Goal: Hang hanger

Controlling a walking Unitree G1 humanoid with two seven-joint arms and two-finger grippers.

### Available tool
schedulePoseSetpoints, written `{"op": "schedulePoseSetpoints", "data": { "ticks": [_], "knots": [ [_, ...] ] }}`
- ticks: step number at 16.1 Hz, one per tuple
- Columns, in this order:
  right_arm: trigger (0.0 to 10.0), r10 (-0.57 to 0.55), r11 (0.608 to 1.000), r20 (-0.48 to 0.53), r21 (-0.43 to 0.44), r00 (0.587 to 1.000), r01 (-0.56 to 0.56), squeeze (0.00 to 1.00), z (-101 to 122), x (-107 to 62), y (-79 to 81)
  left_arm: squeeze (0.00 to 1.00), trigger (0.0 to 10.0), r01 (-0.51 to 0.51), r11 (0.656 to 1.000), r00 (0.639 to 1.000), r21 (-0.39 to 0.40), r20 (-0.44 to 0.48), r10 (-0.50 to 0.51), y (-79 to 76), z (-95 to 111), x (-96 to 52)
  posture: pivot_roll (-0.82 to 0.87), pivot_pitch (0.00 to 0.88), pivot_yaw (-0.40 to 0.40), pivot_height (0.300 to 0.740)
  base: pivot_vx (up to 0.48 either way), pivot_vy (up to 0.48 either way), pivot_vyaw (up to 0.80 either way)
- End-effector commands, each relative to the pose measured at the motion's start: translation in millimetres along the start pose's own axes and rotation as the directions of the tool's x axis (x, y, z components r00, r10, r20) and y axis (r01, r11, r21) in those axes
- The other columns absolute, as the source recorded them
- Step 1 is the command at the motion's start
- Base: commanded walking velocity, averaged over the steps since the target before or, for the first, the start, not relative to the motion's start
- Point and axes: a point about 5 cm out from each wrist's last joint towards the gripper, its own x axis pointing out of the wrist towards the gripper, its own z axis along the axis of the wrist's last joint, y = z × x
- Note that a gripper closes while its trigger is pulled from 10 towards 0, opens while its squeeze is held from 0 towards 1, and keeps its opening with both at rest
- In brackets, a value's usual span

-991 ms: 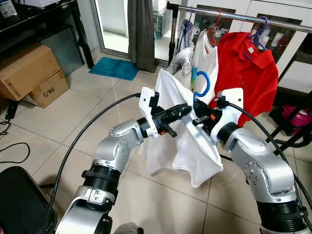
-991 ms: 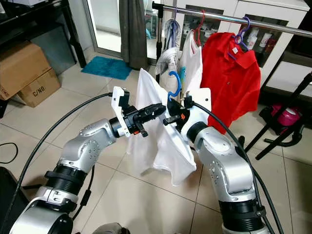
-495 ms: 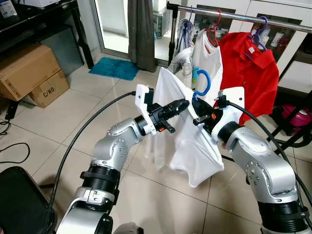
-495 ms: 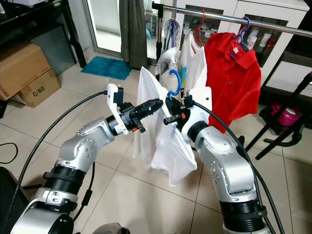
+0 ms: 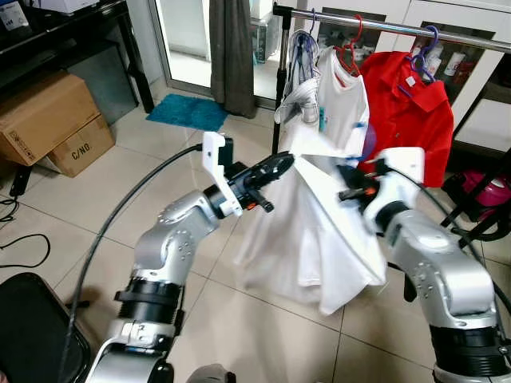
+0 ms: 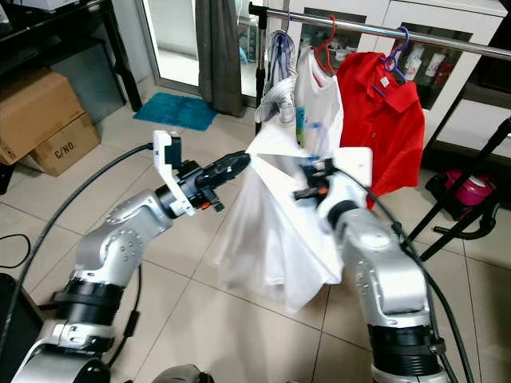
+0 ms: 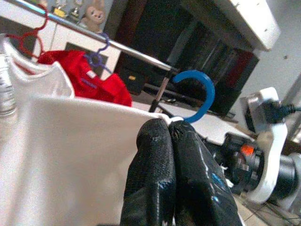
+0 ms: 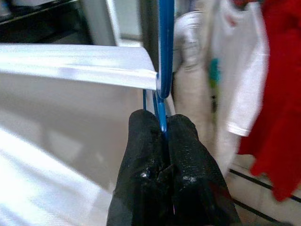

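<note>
A white shirt (image 5: 311,231) hangs on a blue hanger between my two grippers, in front of the clothes rail (image 5: 383,25). My left gripper (image 5: 283,163) is shut on the shirt's shoulder, pulling it taut. In the left wrist view its fingers (image 7: 155,155) pinch the cloth just below the blue hook (image 7: 197,96). My right gripper (image 5: 349,190) is shut on the blue hanger (image 8: 164,56) below its hook, which is motion-blurred (image 5: 367,144) in the head views. The hook is below the rail and not on it.
On the rail hang a red shirt (image 5: 407,104), a white shirt on a red hanger (image 5: 339,88) and a pale garment (image 5: 299,88). Cardboard boxes (image 5: 48,120) stand at the left, a teal mat (image 5: 188,112) by the grey curtain (image 5: 231,48), and black rack legs (image 5: 479,223) at the right.
Both grippers moved apart, the left one leftward and the right one rightward. The shirt is now stretched wider and nearer the rail, and the hanger is blurred.
</note>
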Motion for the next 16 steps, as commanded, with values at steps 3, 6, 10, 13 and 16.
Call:
{"op": "schedulePoseSetpoints", "data": {
  "ticks": [3,6,10,13,16],
  "knots": [
    [10.0,-0.232,0.971,0.015,0.057,0.973,0.231,0.0,7.2,-1.1,-30.3,0.0,0.0,-0.112,0.985,0.991,0.128,-0.054,0.12,8.3,-5.9,-6.4,0.06,0.0,0.03,0.74,0.0,0.0,0.0],
    [10.0,-0.321,0.946,-0.007,0.044,0.947,0.321,0.0,4.6,-2.5,-40.2,0.0,0.0,-0.098,0.989,0.992,0.114,-0.064,0.106,-0.4,-14.2,1.9,0.05,0.0,0.031,0.74,0.0,0.0,0.0],
    [10.0,-0.438,0.898,-0.015,0.04,0.899,0.438,0.0,2.0,-7.7,-57.1,0.0,0.0,-0.164,0.976,0.985,0.142,-0.034,0.171,3.1,-15.0,0.8,0.05,0.0,0.031,0.74,0.0,0.0,0.0],
    [10.0,-0.552,0.834,0.022,0.018,0.834,0.552,0.0,4.8,-12.1,-70.3,0.0,0.0,-0.232,0.958,0.97,0.169,-0.032,0.241,11.6,-13.8,-6.1,0.05,0.0,0.026,0.74,0.0,0.0,0.0],
    [10.0,-0.571,0.821,-0.003,-0.008,0.821,0.571,0.0,-1.5,-10.5,-72.4,0.0,0.0,-0.206,0.964,0.976,0.17,-0.042,0.216,5.2,-17.1,-3.8,0.06,0.0,0.022,0.74,0.0,0.0,0.0]
  ]
}}
